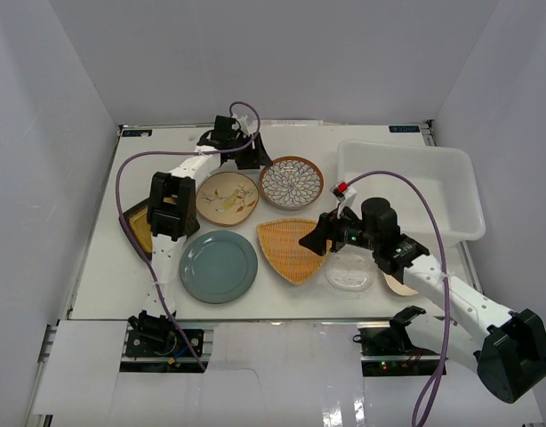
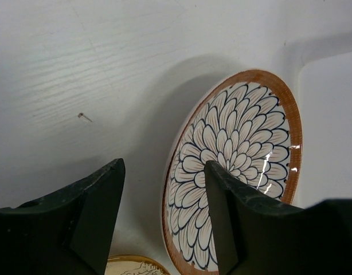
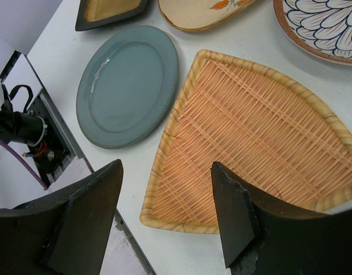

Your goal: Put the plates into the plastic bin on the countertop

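We see L claw point(image 2: 164, 166) open, jaws apart w/ one edge of the petal plate point(image 2: 239, 143) between them, at the far side of the tabletop point(image 1: 113, 285). R claw point(image 3: 165, 166) is open too, above a corner of the woven plate point(image 3: 250, 132). Teal plate point(image 1: 219, 265), beige floral plate point(image 1: 227, 197) & clear plate point(image 1: 349, 271) lie flat nearby. All sit outside the plastic bin point(image 1: 402, 146) at far right.

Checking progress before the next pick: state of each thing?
plastic bin: empty
teal plate: on countertop
woven plate: on countertop
petal plate: on countertop
floral plate: on countertop
amber plate: on countertop
clear plate: on countertop
left gripper: open, empty
right gripper: open, empty
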You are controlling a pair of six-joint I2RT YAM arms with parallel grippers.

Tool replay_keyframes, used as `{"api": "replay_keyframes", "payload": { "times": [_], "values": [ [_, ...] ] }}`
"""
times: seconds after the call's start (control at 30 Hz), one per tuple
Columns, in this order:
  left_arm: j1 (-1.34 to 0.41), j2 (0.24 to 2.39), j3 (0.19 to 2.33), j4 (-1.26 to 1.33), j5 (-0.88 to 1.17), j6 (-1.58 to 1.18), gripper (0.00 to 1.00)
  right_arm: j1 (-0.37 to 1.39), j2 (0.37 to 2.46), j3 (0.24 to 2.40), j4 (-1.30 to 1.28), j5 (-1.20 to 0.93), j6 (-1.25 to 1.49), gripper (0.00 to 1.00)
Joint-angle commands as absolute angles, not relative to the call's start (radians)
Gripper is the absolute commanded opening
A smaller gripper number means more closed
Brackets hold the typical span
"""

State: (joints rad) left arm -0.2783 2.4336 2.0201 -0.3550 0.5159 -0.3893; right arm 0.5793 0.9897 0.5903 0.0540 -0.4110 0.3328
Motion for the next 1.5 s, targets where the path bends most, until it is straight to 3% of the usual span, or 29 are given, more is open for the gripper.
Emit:
{"api": "replay_keyframes", "payload": {
  "times": [0.0,0.27,0.3,0.5,0.53,0.57,0.6,0.83,0.93,1.0,1.23,1.47],
  "values": [
    [-0.285,2.427,2.042,-0.382,0.607,-0.348,0.67,0.587,0.973,0.577,0.08,-0.417,0.33,0.69],
    [-0.291,2.431,2.013,-0.405,0.603,-0.305,0.48,0.588,1.002,0.586,0.091,-0.411,0.339,0.69],
    [-0.294,2.434,2.013,-0.405,0.607,-0.304,0.4,0.588,1.002,0.587,0.091,-0.407,0.344,0.69],
    [-0.313,2.456,2.037,-0.405,0.603,-0.295,0.21,0.588,0.996,0.597,0.074,-0.365,0.35,0.69],
    [-0.314,2.459,2.04,-0.406,0.595,-0.295,0.16,0.588,0.996,0.607,0.06,-0.359,0.345,0.69],
    [-0.316,2.457,2.043,-0.405,0.588,-0.295,0.04,0.588,0.993,0.61,0.054,-0.348,0.345,0.69],
    [-0.316,2.457,2.045,-0.402,0.58,-0.298,0.0,0.588,0.986,0.615,0.049,-0.341,0.344,0.69],
    [-0.308,2.36,2.025,-0.309,0.535,-0.376,0.0,0.588,0.976,0.664,0.012,-0.265,0.337,0.77],
    [-0.29,2.28,1.999,-0.227,0.551,-0.455,0.0,0.588,0.988,0.678,0.015,-0.217,0.354,0.92],
    [-0.279,2.235,1.985,-0.183,0.554,-0.485,0.0,0.586,1.0,0.695,0.011,-0.186,0.363,0.98],
    [-0.221,2.005,1.78,-0.051,0.543,-0.567,0.0,0.557,1.094,0.82,0.012,-0.106,0.388,0.92],
    [-0.183,1.81,1.531,0.072,0.603,-0.675,0.0,0.384,1.31,1.031,0.008,-0.159,0.417,0.9]
  ]
}}
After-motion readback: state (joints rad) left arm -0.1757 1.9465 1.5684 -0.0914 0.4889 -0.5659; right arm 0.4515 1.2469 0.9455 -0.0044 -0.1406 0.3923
